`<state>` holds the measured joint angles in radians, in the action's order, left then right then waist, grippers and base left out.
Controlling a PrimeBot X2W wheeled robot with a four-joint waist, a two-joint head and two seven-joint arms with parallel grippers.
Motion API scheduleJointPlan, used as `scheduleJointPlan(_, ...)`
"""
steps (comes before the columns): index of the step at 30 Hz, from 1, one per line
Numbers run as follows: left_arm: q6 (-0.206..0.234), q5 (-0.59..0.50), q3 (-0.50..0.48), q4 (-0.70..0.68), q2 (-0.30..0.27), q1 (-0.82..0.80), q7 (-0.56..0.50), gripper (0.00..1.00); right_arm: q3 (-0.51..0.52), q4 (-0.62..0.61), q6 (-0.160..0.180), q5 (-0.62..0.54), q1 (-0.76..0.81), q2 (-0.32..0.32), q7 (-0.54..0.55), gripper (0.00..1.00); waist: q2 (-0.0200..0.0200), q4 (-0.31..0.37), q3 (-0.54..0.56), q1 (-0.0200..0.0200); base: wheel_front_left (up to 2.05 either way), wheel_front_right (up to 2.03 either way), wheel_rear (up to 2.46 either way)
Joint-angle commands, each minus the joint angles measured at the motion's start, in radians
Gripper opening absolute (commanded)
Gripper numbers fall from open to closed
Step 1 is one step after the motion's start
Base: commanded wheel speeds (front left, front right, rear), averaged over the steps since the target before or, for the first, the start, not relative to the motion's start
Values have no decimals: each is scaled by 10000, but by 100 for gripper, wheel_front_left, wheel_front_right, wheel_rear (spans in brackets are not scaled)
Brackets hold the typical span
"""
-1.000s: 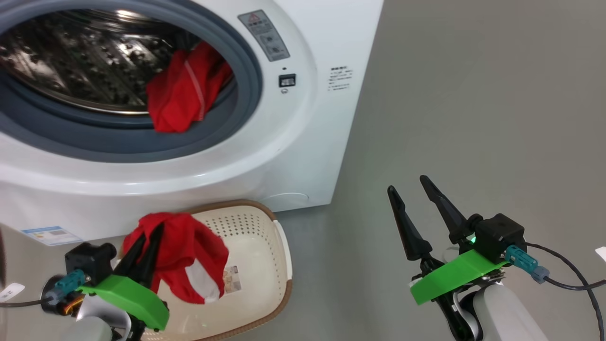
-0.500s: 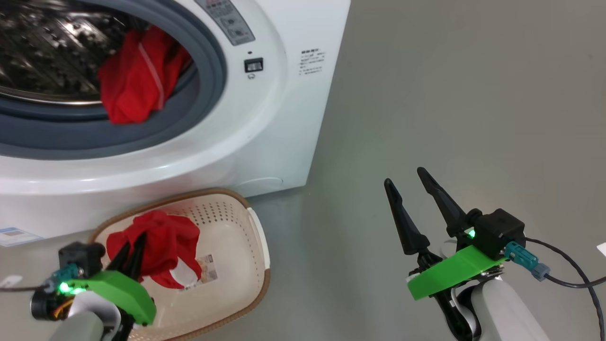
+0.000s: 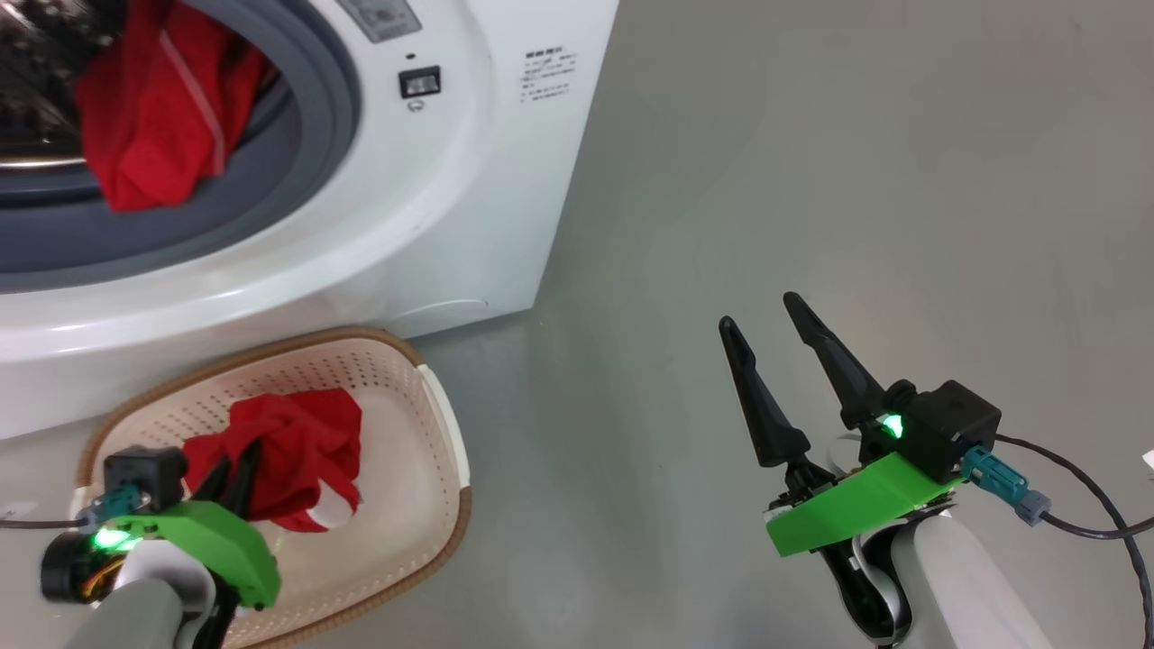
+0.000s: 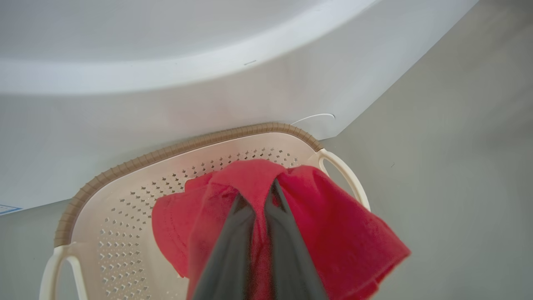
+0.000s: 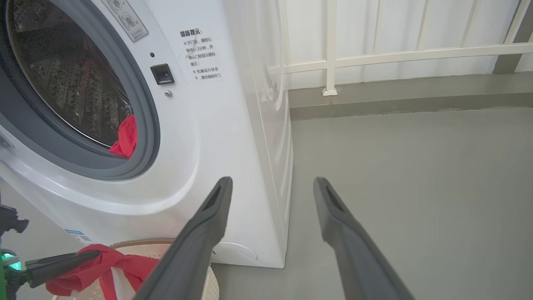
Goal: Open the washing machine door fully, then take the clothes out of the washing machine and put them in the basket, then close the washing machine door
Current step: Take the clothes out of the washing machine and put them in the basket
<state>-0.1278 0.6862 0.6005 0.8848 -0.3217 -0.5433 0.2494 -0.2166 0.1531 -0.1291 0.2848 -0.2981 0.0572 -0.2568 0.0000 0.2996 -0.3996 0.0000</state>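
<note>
The white washing machine stands with its drum mouth uncovered, and its door is out of view. Red clothes hang over the grey gasket, also seen from the right wrist as red clothes. On the floor in front sits the cream basket with a brown rim. My left gripper is shut on a red garment low inside the basket; in its wrist view the left gripper pinches that garment above the basket. My right gripper hangs open and empty over the floor at the right.
Grey floor stretches to the right of the machine. A white railing and a low kerb run along the far side. A dark cable trails from my right wrist.
The head camera has swung, sliding the machine and basket leftward in the picture. My left gripper has gone down with the red garment, from above the basket's rim to inside it. The right gripper has shifted a little, still open.
</note>
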Motion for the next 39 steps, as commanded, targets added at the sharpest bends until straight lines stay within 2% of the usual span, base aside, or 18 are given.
scheduleJointPlan(1,-27,136,-241,177,-414,-283,123,0,-245,-322,-16,63,-95,-69,-49,100,0,182,-222,0,0,0,0)
scheduleJointPlan(13,-28,717,103,1010,-338,-543,123,0,-213,-410,-16,23,-92,-69,-49,100,0,218,-393,0,0,0,0)
scheduleJointPlan(14,-28,801,149,1063,-313,-558,123,15,-208,-397,-16,9,-95,-69,-49,100,0,197,-381,0,0,0,0)
scheduleJointPlan(15,-28,878,191,1116,-293,-576,123,45,-204,-382,-16,-2,-103,-69,-49,100,0,173,-367,0,0,0,0)
scheduleJointPlan(16,-28,940,243,1156,-276,-596,123,100,-206,-373,-16,-9,-118,-69,-49,100,0,148,-354,0,0,0,0)
scheduleJointPlan(29,-28,1442,767,488,-375,-495,124,100,-226,-105,-16,53,-215,-70,-49,100,0,-427,168,0,0,0,0)
scheduleJointPlan(39,-28,1052,138,-836,-641,8,124,100,-135,160,-16,71,-188,-70,-49,100,0,-955,800,0,0,0,0)
